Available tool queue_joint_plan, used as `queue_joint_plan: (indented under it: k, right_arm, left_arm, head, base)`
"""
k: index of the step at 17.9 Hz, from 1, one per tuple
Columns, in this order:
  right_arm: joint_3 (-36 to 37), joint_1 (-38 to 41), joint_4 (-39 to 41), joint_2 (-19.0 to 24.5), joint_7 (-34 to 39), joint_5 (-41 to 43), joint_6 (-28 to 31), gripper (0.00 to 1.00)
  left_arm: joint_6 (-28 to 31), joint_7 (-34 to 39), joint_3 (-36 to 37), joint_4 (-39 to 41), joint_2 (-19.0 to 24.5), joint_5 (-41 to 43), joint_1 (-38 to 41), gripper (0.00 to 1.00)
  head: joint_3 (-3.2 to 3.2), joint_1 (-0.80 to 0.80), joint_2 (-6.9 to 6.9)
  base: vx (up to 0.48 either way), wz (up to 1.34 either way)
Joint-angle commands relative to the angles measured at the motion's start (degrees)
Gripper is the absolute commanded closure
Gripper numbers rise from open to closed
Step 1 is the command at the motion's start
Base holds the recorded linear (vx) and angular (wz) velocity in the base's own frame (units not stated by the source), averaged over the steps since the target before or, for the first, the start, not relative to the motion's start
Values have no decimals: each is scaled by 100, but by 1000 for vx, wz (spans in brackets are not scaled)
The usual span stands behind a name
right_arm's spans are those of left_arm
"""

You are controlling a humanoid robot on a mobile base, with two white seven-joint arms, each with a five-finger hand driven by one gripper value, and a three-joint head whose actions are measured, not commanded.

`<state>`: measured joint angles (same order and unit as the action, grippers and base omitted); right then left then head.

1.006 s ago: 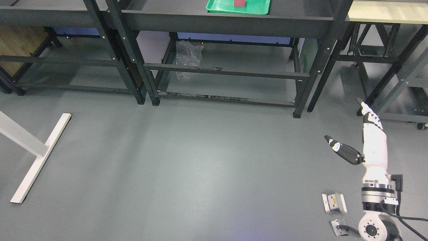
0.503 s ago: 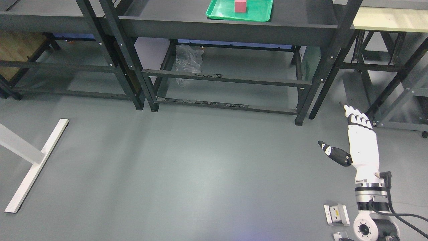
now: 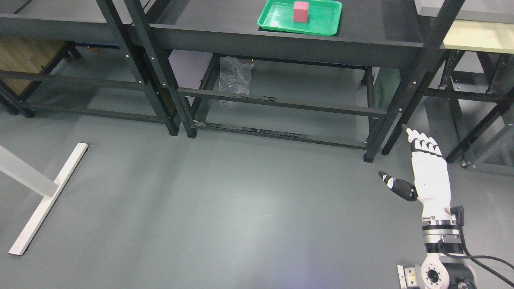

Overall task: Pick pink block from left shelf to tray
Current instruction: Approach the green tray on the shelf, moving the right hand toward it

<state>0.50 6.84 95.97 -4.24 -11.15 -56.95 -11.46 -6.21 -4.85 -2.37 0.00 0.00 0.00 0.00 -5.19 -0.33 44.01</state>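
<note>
A pink block (image 3: 300, 11) stands upright inside a green tray (image 3: 324, 25) on the top of the middle black shelf unit (image 3: 281, 38), at the top of the head view. My right hand (image 3: 425, 168) hangs low at the lower right, over the floor and far below the tray. Its white fingers (image 3: 421, 142) are stretched out straight and the dark thumb (image 3: 395, 186) sticks out to the left, with nothing held. The left arm does not show.
A second black shelf unit (image 3: 72, 48) stands at the left, with a wooden box (image 3: 24, 60) under it. A crumpled clear plastic bag (image 3: 235, 78) lies under the middle shelf. A white table foot (image 3: 48, 196) crosses the grey floor at the left. A pale-topped table (image 3: 480, 36) is at the right.
The camera has tilted up and shifted, so the shelves, tray and block sit lower and further right in the picture. My right hand has drifted a little left and down, still open.
</note>
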Motion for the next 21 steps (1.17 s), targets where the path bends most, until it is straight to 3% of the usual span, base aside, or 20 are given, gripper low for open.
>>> queue_joint_plan:
  k: [1,21]
  right_arm:
    - [29,-7,-34,28,-19,-27,4,1]
    - [38,2,-43,20,-19,9,4,1]
  left_arm:
    - [-3,2,0,100,100,9,-132,0]
    - [-3,2,0,100,100,9,-132,0]
  head:
    - [0,0,0]
    - [0,0,0]
  base:
    - [106,295]
    - [150,71]
